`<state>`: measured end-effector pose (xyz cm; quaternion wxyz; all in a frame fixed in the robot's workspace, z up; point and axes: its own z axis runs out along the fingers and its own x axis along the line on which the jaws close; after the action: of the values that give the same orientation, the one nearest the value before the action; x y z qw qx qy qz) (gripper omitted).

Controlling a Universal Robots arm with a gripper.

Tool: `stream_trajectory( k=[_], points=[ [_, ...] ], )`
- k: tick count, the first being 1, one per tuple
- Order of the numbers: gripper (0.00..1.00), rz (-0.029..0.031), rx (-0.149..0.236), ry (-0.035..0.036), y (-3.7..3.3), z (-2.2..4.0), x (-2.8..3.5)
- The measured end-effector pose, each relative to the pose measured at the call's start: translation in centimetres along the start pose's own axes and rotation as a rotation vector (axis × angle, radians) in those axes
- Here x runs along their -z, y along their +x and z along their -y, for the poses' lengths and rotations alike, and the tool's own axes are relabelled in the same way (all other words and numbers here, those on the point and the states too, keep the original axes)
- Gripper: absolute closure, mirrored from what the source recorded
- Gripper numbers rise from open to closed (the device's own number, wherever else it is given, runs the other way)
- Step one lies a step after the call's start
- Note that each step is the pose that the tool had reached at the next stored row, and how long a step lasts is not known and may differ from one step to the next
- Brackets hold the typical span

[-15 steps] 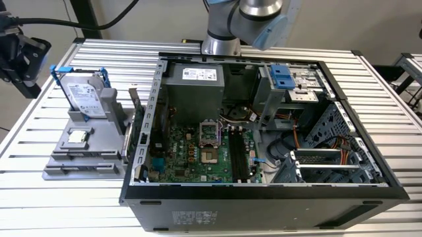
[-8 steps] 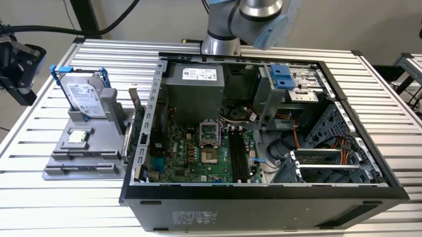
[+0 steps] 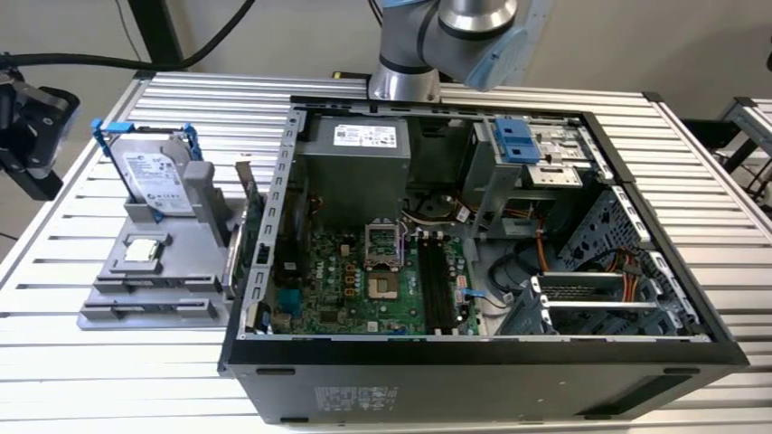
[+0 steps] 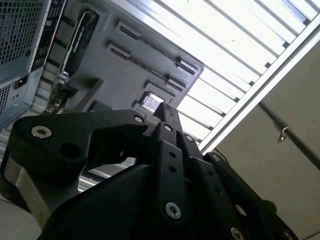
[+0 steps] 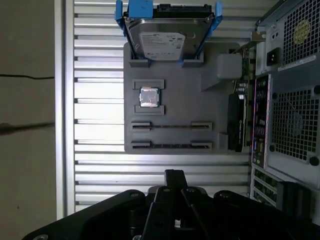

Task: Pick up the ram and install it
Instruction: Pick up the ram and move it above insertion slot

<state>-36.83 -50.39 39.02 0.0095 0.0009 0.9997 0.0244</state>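
hand (image 5: pixel 173 176): nearest thing in both wrist views (image 4: pixel 166 115). The black fingers are drawn together at the tips with nothing seen clamped between them. The tips show against the desk slats, near the holder's grooved edge.
desk (image 5: pixel 100 165): ribbed aluminium, carrying the holder and the case side by side.
holder (image 5: pixel 200 100): grey moulded tray. Its 2 long grooves (image 5: pixel 171 145) lie closest to the hand, each a thin dark line between end blocks.
ram: I cannot tell where it sits. Neither the grooves nor the motherboard's slots show a stick clearly.
processor chip (image 5: pixel 149 97): small silver square in its own pocket, just past the grooves.
hard drive (image 5: pixel 167 42): stands upright at the holder's far end, gripped by blue rails (image 5: pixel 120 12).
expansion card (image 5: pixel 235 122): stands on edge along the holder's side, between the holder and the case's rear panel.
computer case (image 3: pixel 483 362): lies on the desk with its side open, to the exterior view's right of the holder (image 3: pixel 199 271).
motherboard (image 3: pixel 350 289): green, on the case floor. The processor socket (image 3: pixel 383 287) is just beside the black memory slots (image 3: pixel 440 280).
cables (image 3: pixel 440 212): a bundle crossing near the slots' far end.
power supply (image 3: pixel 356 163): grey box beyond the motherboard.
arm (image 3: pixel 422 45): rises behind the case at the desk's far edge.
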Motion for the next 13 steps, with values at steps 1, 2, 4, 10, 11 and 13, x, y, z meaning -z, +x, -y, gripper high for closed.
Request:
stream_trajectory(
  k=[1, 2, 4, 10, 11, 13],
  points=[
    [1.0, 0.0, 0.0, 0.0, 0.0, 0.01, 0.0],
    [1.0, 0.0, 0.0, 0.0, 0.0, 0.03, 0.0],
    [1.0, 0.0, 0.0, 0.0, 0.0, 0.06, 0.0],
    [1.0, -0.0002, 0.005, -0.0001, 0.0, 0.12, 0.01],
    [1.0, -0.0005, 0.011, -0.0002, 0.0, 0.12, 0.01],
    [1.0, -0.0013, 0.026, -0.0005, 0.0, 0.12, 0.01]
  ],
)
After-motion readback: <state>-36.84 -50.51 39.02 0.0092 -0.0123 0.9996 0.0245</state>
